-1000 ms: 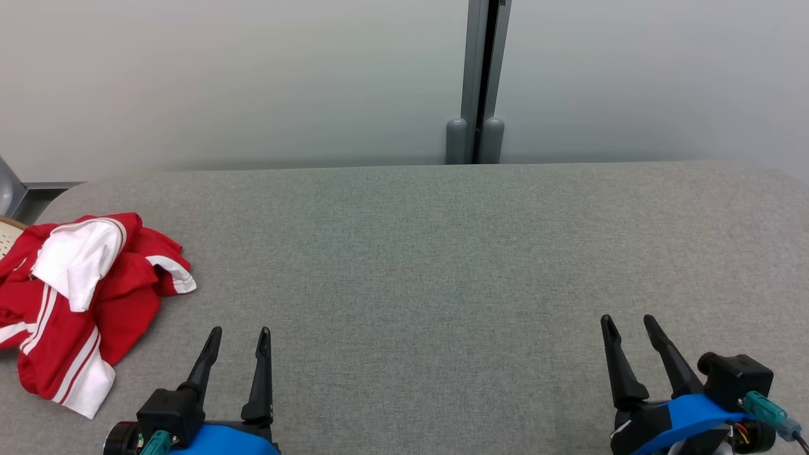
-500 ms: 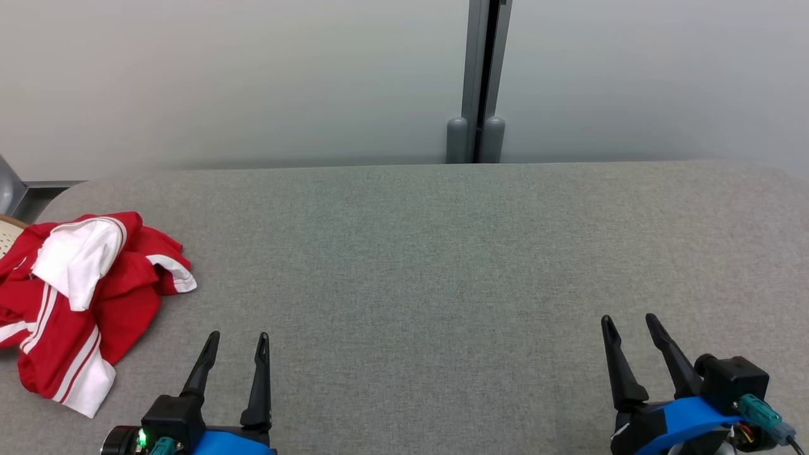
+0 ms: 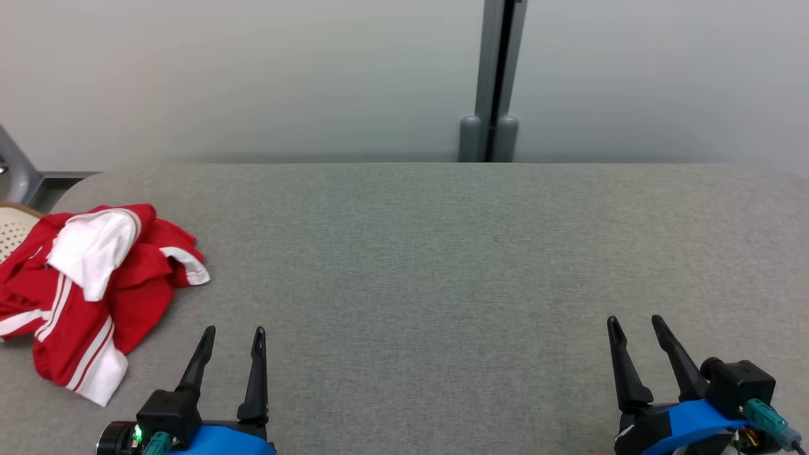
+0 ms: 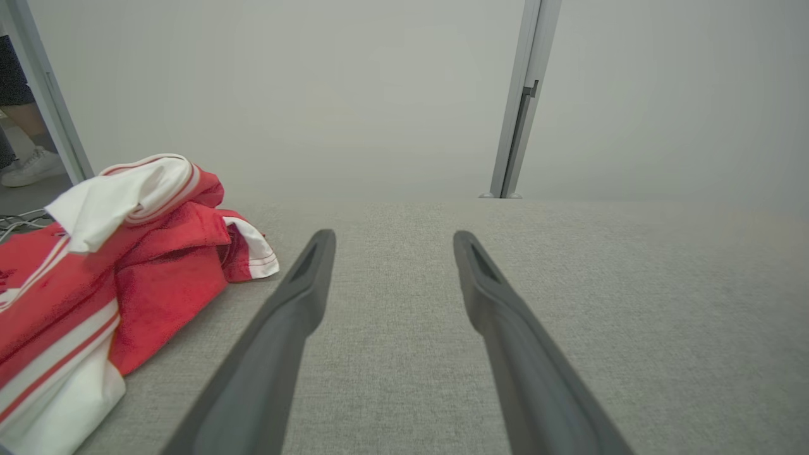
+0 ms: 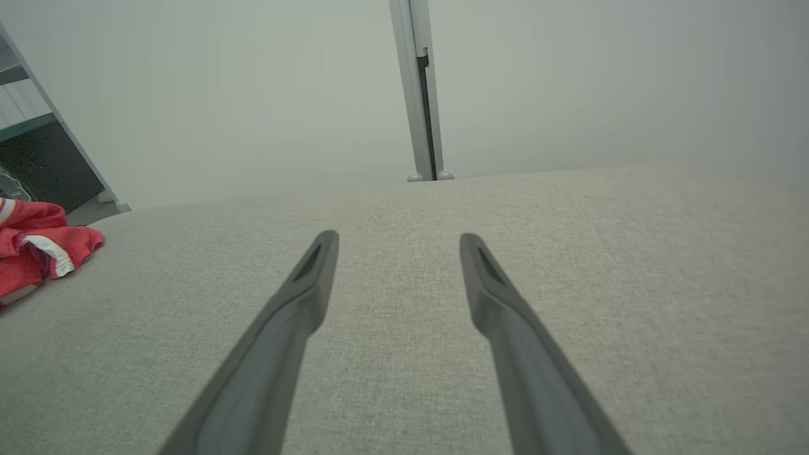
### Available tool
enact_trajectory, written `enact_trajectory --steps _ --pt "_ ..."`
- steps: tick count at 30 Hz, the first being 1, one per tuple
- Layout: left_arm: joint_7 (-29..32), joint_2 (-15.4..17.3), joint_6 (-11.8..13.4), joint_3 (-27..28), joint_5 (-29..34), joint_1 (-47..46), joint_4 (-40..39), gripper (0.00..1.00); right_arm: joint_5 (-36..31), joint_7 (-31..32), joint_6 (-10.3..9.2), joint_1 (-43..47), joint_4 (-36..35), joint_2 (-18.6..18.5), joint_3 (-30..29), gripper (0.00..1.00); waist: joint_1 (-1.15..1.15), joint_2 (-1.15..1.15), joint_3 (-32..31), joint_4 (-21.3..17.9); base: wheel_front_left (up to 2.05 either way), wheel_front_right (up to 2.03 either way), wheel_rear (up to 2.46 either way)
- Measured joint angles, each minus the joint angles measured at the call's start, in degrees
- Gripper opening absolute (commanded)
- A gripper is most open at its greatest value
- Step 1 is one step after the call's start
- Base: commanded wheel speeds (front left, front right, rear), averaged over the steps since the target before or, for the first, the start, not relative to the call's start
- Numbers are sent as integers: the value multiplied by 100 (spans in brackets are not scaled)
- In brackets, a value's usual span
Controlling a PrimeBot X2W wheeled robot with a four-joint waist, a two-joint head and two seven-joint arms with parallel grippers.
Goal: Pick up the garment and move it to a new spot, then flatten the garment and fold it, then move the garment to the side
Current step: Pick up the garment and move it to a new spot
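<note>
I see the garment [image 3: 88, 297] crumpled left of my left gripper [image 3: 232, 332], the nearer 1 (both grippers spread wide, empty).

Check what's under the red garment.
The red garment lies crumpled on the grey table; its far-left edge overlaps a pale woven thing. Anything beneath the heap is covered.

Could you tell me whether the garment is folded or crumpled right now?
Crumpled. The garment lies in an uneven red-and-white heap at the left end of the table, layers bunched over each other, no neat edges.
</note>
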Motion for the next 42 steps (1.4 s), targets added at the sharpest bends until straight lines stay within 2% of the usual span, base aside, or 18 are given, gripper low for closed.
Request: enact_trajectory --steps 5,14,15,16,28,32,42 --pt "-1 15 23 20 -9 -42 -33 100 -64 0 0 18 -81 0 -33 100 0 0 35 309 0 0 0" --pt "-8 13 107 41 -69 12 -56 100 -69 4 5 27 -146 -1 4 100 0 0 40 1198 0 0 0" --pt "-8 13 107 41 -69 12 -56 100 -69 4 5 27 -146 -1 4 100 0 0 40 1198 0 0 0" --pt "-2 31 123 38 -69 41 -77 100 -65 5 5 26 -138 -1 20 100 0 0 31 1416 0 0 0" --pt "85 132 224 43 -122 294 -269 100 -42 47 5 42 -109 -1 145 100 0 0 -52 2567 0 0 0" --pt "83 151 304 86 -167 403 -358 100 -42 57 5 -36 -109 3 248 100 0 0 -38 2716 0 0 0" --pt "129 144 358 104 -246 434 -501 100 -29 68 5 -68 -29 0 271 100 0 0 12 2732 0 0 0"
